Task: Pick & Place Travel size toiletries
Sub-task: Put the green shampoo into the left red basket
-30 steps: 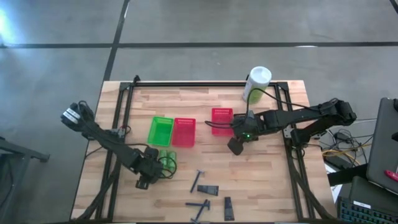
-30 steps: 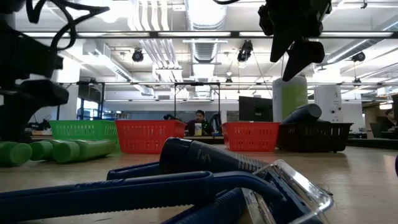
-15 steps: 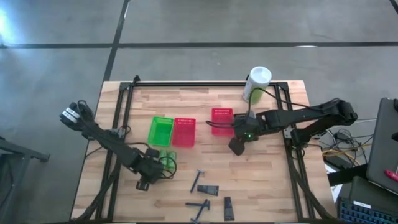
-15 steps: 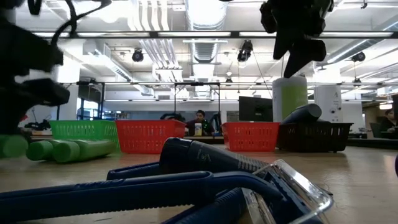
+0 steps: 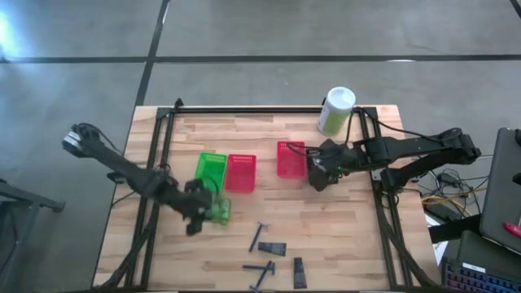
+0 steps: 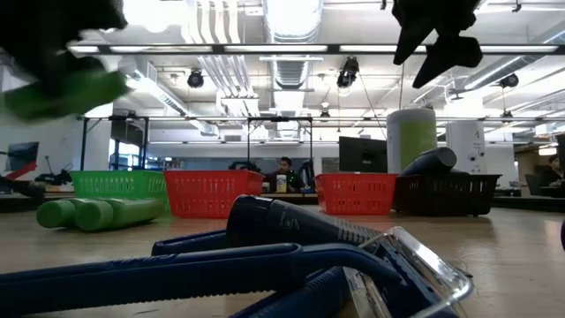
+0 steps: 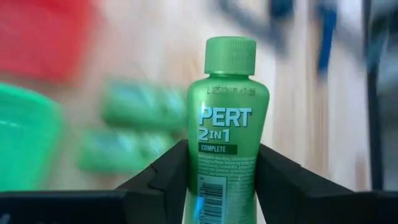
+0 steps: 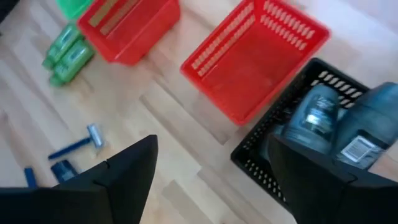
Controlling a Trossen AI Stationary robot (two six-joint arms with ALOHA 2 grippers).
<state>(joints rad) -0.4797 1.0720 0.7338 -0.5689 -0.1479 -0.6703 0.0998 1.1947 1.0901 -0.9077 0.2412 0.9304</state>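
Green plastic sits between the two dark fingers of the left gripper [image 7: 214, 186]: a small bottle [image 7: 227, 130] marked "PERT 2 IN 1", cap pointing away from the wrist, pinched on both sides. In the high view this gripper [image 5: 198, 213] hovers at the near edge of the green basket [image 5: 211, 168], with the bottle lifted off the wood. Just beyond its fingertips lie two more green bottles [image 6: 101, 213], side by side on the table [image 5: 342, 236], and the first red basket [image 5: 240, 172] stands right next to the green one. Further off, toward the table's front, the dark blue T-shaped sticks [image 5: 257, 237] and small dark wedge tubes [image 5: 298, 273] are scattered.

Across the table the right gripper [image 5: 319, 177] hangs in the air, fingers spread wide and holding nothing. Directly under it is the black basket [image 8: 280, 158], which holds grey rounded containers [image 8: 317, 112]. The second red basket [image 8: 255, 59] touches the black one on the side facing the other arm. Behind the right gripper, at the far edge, stands a tall pale green canister [image 5: 335, 111] with a white cap.
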